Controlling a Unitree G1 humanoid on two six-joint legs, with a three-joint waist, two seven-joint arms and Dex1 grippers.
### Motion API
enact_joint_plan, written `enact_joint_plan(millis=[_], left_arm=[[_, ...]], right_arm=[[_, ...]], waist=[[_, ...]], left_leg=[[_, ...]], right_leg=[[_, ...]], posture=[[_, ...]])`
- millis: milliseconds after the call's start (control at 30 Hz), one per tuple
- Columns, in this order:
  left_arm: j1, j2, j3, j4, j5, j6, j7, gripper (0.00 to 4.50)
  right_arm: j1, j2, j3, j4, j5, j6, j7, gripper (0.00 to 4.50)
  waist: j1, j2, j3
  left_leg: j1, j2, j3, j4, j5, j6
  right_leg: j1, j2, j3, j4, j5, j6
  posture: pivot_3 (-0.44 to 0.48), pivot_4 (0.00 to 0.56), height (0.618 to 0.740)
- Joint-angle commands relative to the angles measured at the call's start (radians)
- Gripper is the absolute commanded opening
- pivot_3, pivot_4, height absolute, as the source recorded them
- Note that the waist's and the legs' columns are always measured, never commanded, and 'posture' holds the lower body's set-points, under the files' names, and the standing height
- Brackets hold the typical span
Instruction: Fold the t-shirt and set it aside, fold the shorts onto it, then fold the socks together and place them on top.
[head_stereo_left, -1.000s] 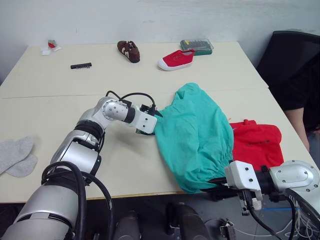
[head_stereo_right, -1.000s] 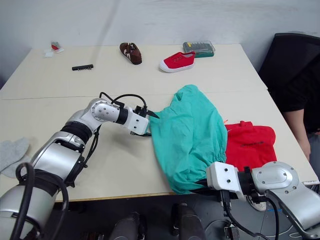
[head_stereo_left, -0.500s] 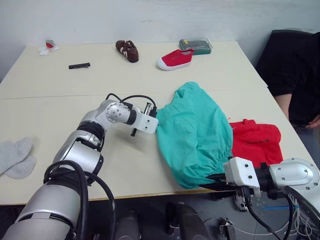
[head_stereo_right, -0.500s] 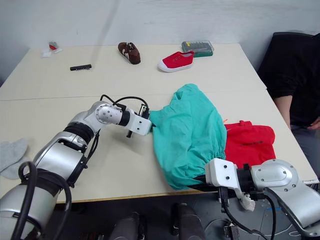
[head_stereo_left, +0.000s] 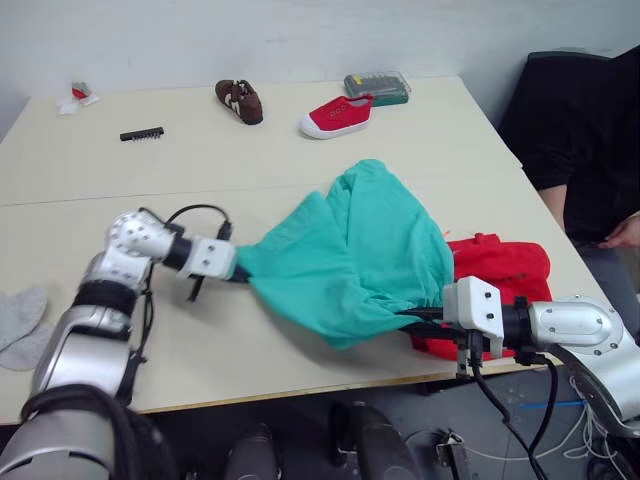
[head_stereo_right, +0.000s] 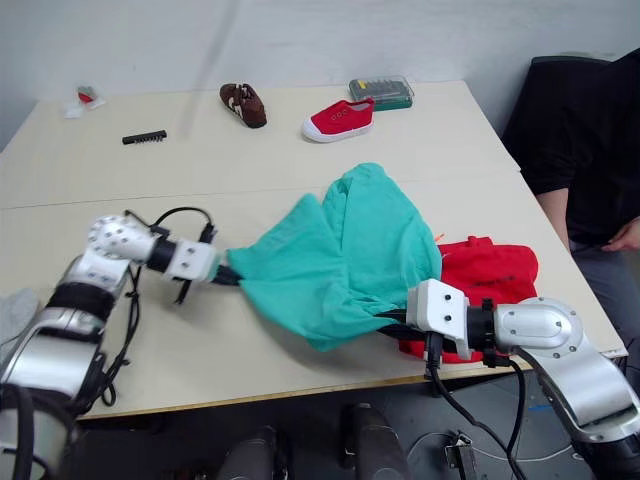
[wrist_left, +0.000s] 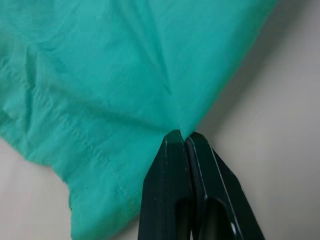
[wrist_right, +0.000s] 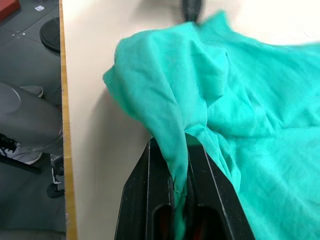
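Observation:
The teal shorts (head_stereo_left: 350, 250) lie stretched across the middle of the table. My left gripper (head_stereo_left: 240, 272) is shut on their left corner, and in the left wrist view its fingertips (wrist_left: 175, 142) pinch a point of the teal cloth (wrist_left: 125, 75). My right gripper (head_stereo_left: 405, 318) is shut on the shorts' near right edge, with the cloth (wrist_right: 175, 100) bunched between its fingers. The red t-shirt (head_stereo_left: 505, 270) lies folded at the right, partly under the shorts. The grey socks (head_stereo_left: 15, 320) lie at the table's left edge.
At the back of the table sit a red shoe (head_stereo_left: 335, 115), a brown shoe (head_stereo_left: 238, 100), a clear case (head_stereo_left: 377, 86) and a black comb (head_stereo_left: 142, 133). A person in black (head_stereo_left: 590, 140) sits at the right. The table's front edge (head_stereo_left: 250, 395) is close behind my right gripper.
My left gripper has shut on the shorts' left edge and pulled it leftwards, stretching the cloth out. My right gripper has carried its edge in from the table's front edge.

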Motion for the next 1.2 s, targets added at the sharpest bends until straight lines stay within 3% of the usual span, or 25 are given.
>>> enact_joint_plan(millis=[33,100,133,300,500,633,733,867,1000,1200], left_arm=[[0.208,0.142,0.094,-0.336,-0.142,0.256,-0.032,0.03],[0.305,0.204,0.122,-0.470,-0.181,0.367,-0.027,0.03],[0.361,0.240,0.144,-0.529,-0.205,0.419,-0.030,0.03],[0.516,0.326,0.229,-0.685,-0.283,0.571,-0.008,0.03],[0.536,0.327,0.268,-0.721,-0.302,0.618,0.001,0.03],[0.451,0.278,0.243,-0.620,-0.232,0.516,0.055,0.03],[0.411,0.266,0.212,-0.569,-0.204,0.470,0.035,0.62],[0.383,0.246,0.181,-0.525,-0.178,0.397,0.023,1.85],[0.336,0.182,0.156,-0.460,-0.105,0.271,0.100,3.12],[0.262,0.111,0.112,-0.357,0.007,0.084,0.197,3.12]], right_arm=[[-0.044,0.038,0.016,0.009,0.025,-0.006,0.003,0.00],[-0.063,0.055,0.014,0.022,0.055,0.018,0.007,0.00],[-0.072,0.058,0.016,0.030,0.061,0.019,0.017,0.00],[-0.097,0.070,0.035,0.057,0.046,-0.005,0.048,0.00],[-0.106,0.098,0.034,0.052,0.063,0.033,0.025,0.00],[-0.071,0.085,0.010,0.031,0.060,0.033,0.020,0.00],[-0.048,0.075,-0.006,0.028,0.051,0.027,0.013,0.00],[-0.026,0.069,-0.026,0.016,0.060,0.034,0.001,0.00],[0.002,0.067,-0.029,0.002,0.057,0.029,-0.008,0.00],[0.023,0.070,-0.040,-0.017,0.066,0.042,-0.021,0.00]], waist=[[-0.007,0.005,0.003],[-0.001,0.012,0.007],[0.028,0.017,0.011],[0.098,0.026,0.015],[0.102,0.027,0.016],[0.100,0.027,0.016],[0.099,0.027,0.016],[0.095,0.027,0.016],[0.098,0.027,0.016],[0.099,0.026,0.016]], left_leg=[[-0.001,-0.009,-0.017,-0.006,0.007,0.002],[-0.008,-0.023,-0.052,-0.008,0.017,0.004],[-0.010,-0.025,-0.059,-0.007,0.021,0.002],[-0.009,-0.024,-0.051,-0.001,0.019,0.007],[-0.010,-0.022,-0.046,-0.002,0.014,0.011],[-0.010,-0.022,-0.041,-0.003,0.013,0.011],[-0.010,-0.022,-0.038,-0.003,0.012,0.013],[-0.009,-0.022,-0.034,-0.002,0.010,0.015],[-0.009,-0.022,-0.033,-0.002,0.010,0.015],[-0.009,-0.022,-0.032,-0.002,0.010,0.015]], right_leg=[[0.007,-0.010,-0.016,-0.003,-0.001,0.001],[0.015,-0.023,-0.045,-0.009,-0.003,0.003],[0.014,-0.028,-0.051,-0.011,-0.003,0.004],[0.016,-0.028,-0.045,-0.019,-0.002,0.003],[0.016,-0.026,-0.043,-0.025,0.000,0.005],[0.014,-0.026,-0.042,-0.024,0.001,0.005],[0.014,-0.026,-0.040,-0.025,0.002,0.007],[0.013,-0.026,-0.035,-0.026,0.003,0.010],[0.012,-0.026,-0.034,-0.025,0.004,0.010],[0.012,-0.026,-0.033,-0.025,0.005,0.010]], posture=[[0.000,0.150,0.740],[0.000,0.150,0.740],[0.000,0.150,0.740],[0.000,0.150,0.740],[0.000,0.150,0.740],[0.000,0.150,0.740],[0.000,0.150,0.740],[0.000,0.150,0.740],[0.000,0.150,0.740],[0.000,0.150,0.740]])
